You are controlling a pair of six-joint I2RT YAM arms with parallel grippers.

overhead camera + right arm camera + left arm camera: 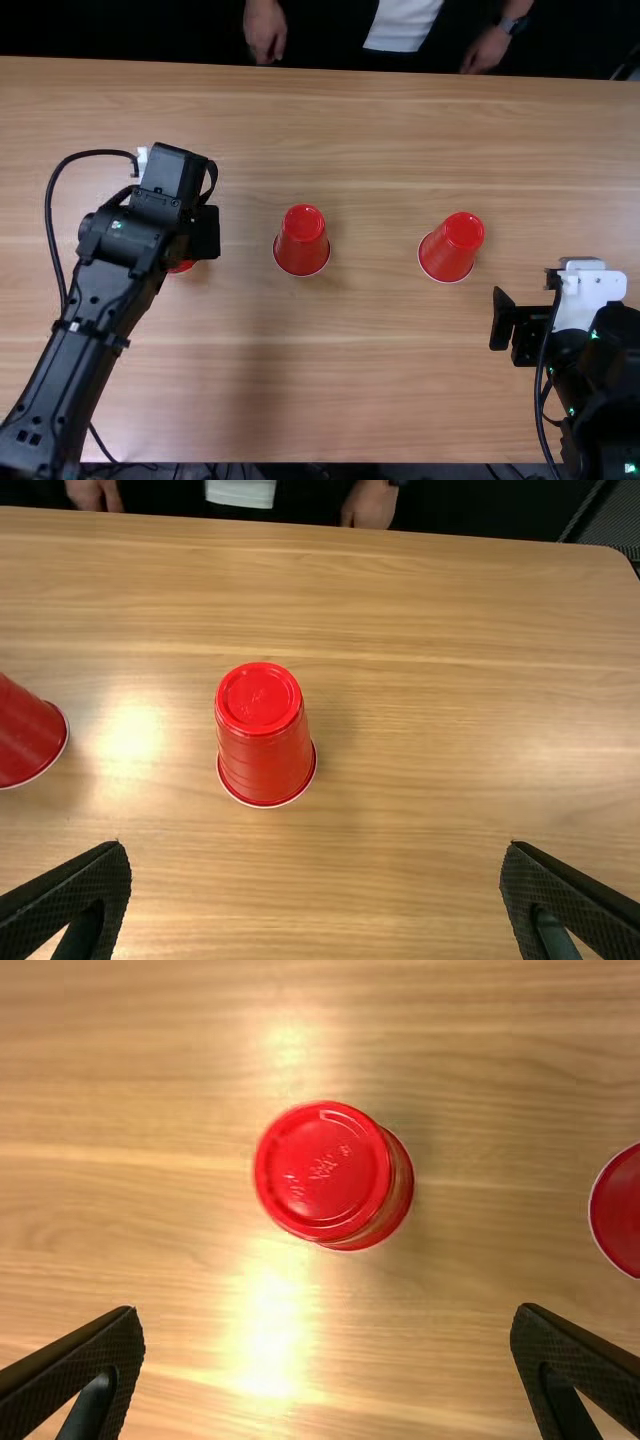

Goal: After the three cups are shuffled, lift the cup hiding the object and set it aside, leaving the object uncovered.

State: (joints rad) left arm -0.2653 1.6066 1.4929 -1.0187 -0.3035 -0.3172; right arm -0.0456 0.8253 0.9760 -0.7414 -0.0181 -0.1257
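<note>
Three red cups stand upside down in a row on the wooden table (380,140). My left gripper (190,242) hangs open directly above the left cup (181,266), which is mostly hidden under the wrist. From the left wrist, that cup (330,1175) sits ahead of the spread gripper (325,1328), with nothing between the fingers. The middle cup (302,240) (618,1210) (25,742) and the right cup (452,247) (264,735) stand untouched. My right gripper (503,320) (312,858) is open, near the table's front right, short of the right cup. No hidden object is visible.
The table's far edge (320,68) runs along the back. Bare wood lies between the cups and in front of them. A black cable (52,200) loops off the left arm.
</note>
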